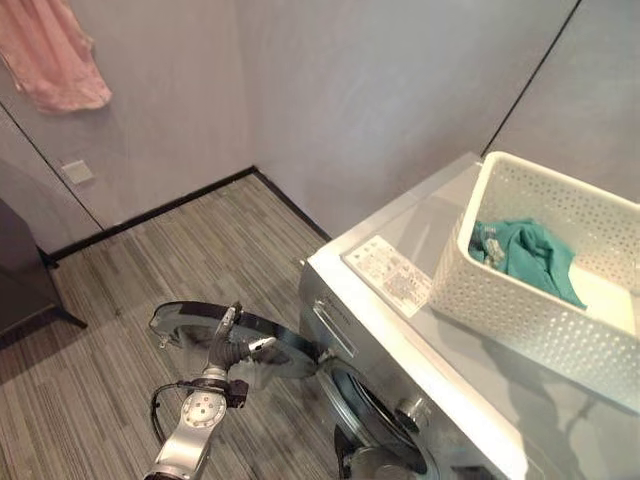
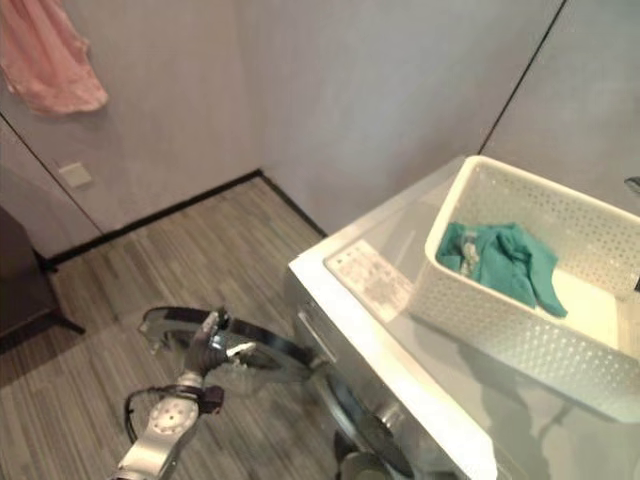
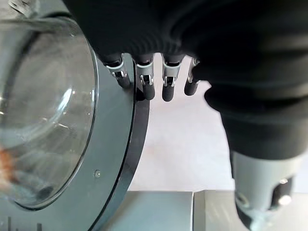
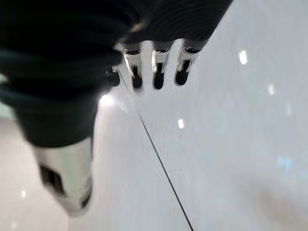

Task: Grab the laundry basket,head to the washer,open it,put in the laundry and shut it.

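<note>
The left arm [image 1: 185, 445], beside the washer door [image 1: 200, 318], is a rounded silver-grey shell with a flat round disc near the wrist, dotted with small dark screws. The left robot hand [image 3: 144, 79], close against the washer door's rim, has a black ribbed cover over its back and wrist, a row of silver fingers [image 3: 167, 82] with dark rounded tips, and a thick silver-grey thumb [image 3: 260, 187] with a dark recess near its end. The right robot hand [image 4: 156, 67] is built alike: black ribbed cover, silver dark-tipped fingers, silver thumb [image 4: 65, 178] with dark openings
</note>
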Controlling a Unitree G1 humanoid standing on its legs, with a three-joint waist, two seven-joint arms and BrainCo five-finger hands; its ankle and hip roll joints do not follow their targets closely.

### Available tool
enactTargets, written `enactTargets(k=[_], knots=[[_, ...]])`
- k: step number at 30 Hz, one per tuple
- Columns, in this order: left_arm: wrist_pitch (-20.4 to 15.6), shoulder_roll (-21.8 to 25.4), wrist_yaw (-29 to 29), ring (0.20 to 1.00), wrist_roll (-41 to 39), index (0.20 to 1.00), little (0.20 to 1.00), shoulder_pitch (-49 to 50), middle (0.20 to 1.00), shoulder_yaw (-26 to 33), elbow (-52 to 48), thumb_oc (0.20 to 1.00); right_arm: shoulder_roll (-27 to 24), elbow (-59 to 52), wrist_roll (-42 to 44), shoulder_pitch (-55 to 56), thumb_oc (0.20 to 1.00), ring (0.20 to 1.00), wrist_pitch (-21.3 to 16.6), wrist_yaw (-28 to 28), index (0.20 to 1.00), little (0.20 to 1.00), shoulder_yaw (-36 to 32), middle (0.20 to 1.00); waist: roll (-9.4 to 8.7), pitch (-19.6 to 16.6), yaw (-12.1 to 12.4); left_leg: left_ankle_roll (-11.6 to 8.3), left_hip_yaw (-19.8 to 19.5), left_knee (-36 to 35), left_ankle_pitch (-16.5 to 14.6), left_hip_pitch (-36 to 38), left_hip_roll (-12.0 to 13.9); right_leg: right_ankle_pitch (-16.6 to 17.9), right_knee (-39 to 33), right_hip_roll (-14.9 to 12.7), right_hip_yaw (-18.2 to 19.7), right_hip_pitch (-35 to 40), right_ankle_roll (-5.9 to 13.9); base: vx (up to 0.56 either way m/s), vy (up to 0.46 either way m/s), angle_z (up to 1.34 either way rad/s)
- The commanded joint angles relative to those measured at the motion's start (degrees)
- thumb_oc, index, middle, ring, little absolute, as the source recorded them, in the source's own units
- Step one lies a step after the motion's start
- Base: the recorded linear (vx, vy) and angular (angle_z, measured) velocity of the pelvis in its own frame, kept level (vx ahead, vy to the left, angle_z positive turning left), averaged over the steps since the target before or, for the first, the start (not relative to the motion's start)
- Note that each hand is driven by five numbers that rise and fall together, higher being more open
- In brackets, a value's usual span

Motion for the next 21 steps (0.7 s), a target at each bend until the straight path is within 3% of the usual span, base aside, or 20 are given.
enactTargets(k=[1,4,5,9,10,12,16,21], knots=[[-0.98,1.74,-7.09,1.0,0.63,1.0,1.0,-1.76,1.0,-3.24,-1.49,1.0,-7.32,0.83,14.68,3.1,1.0,1.0,-1.1,14.26,1.0,1.0,-1.32,1.0,-3.72,-2.98,-1.67,0.58,-0.64,3.34,-1.14,2.18,2.52,4.86,-5.76,-8.43,3.61,-0.79,6.81,0.02,0.045,-0.1],[-0.98,1.74,-7.09,1.0,0.63,1.0,1.0,-1.76,1.0,-3.26,-1.49,1.0,-7.32,0.82,14.69,3.15,1.0,1.0,-1.1,14.26,1.0,1.0,-1.36,1.0,-3.73,-3.01,-1.63,0.59,-0.59,3.28,-1.1,2.19,2.48,4.86,-5.75,-8.45,3.66,-0.85,6.82,0.01,0.026,-0.21],[-0.7,2.92,-10.28,1.0,0.71,1.0,1.0,-0.73,1.0,-3.54,-2.21,1.0,-14.32,2.77,19.85,6.95,1.0,1.0,1.58,22.9,1.0,1.0,-1.05,1.0,-3.99,-2.77,-1.54,-0.28,-0.1,2.57,-0.31,2.83,2.72,4.49,-5.82,-8.5,3.05,-0.4,6.86,0.01,0.07,-0.1],[-0.42,3.42,-11.77,1.0,0.87,1.0,1.0,0.02,1.0,-4.08,-2.75,1.0,-18.32,3.1,23.87,10.51,1.0,1.0,2.87,26.95,1.0,1.0,-2.8,1.0,-3.97,-2.82,-1.13,-0.51,-0.03,1.48,0.05,3.29,2.42,4.59,-5.68,-8.53,3.25,-0.65,6.81,-0.01,0.038,-0.06],[-0.57,4.08,-13.59,1.0,-0.15,1.0,1.0,1.0,1.0,-4.32,-2.97,1.0,-24.61,5.54,25.96,11.45,1.0,1.0,5.04,32.99,1.0,1.0,-1.16,1.0,-4.08,-2.79,-0.83,-0.75,0.65,-0.1,0.08,4.87,2.25,4.65,-5.28,-8.49,3.67,-0.88,7.14,-0.01,0.082,-0.04],[-0.71,4.25,-14.21,1.0,-0.97,1.0,1.0,1.24,1.0,-4.4,-3.22,1.0,-26.58,6.58,25.52,11.28,1.0,1.0,5.74,34.66,1.0,1.0,-0.24,1.0,-4.15,-2.74,-0.66,-0.74,0.72,-0.45,0.34,5.06,2.18,4.65,-5.06,-8.51,3.96,-1.12,7.24,0.0,0.051,-0.14],[-0.91,4.71,-14.85,1.0,-1.84,1.0,1.0,1.37,1.0,-5.08,-3.52,1.0,-29.38,9.59,23.57,5.14,1.0,1.0,6.91,36.36,1.0,1.0,6.86,1.0,-3.89,-2.15,0.48,-0.66,0.63,-0.93,0.31,5.41,2.09,4.63,-4.9,-8.57,3.87,-1.43,7.4,0.0,0.004,-0.02],[-0.99,5.2,-15.53,1.0,-2.71,1.0,1.0,1.24,1.0,-5.92,-3.14,1.0,-29.9,13.93,22.65,-9.47,1.0,1.0,7.45,36.92,1.0,1.0,21.0,1.0,-3.84,-1.43,1.61,-0.87,0.15,-1.34,0.76,5.04,2.32,4.59,-4.84,-8.73,3.49,-1.97,7.36,0.0,-0.007,0.0]])
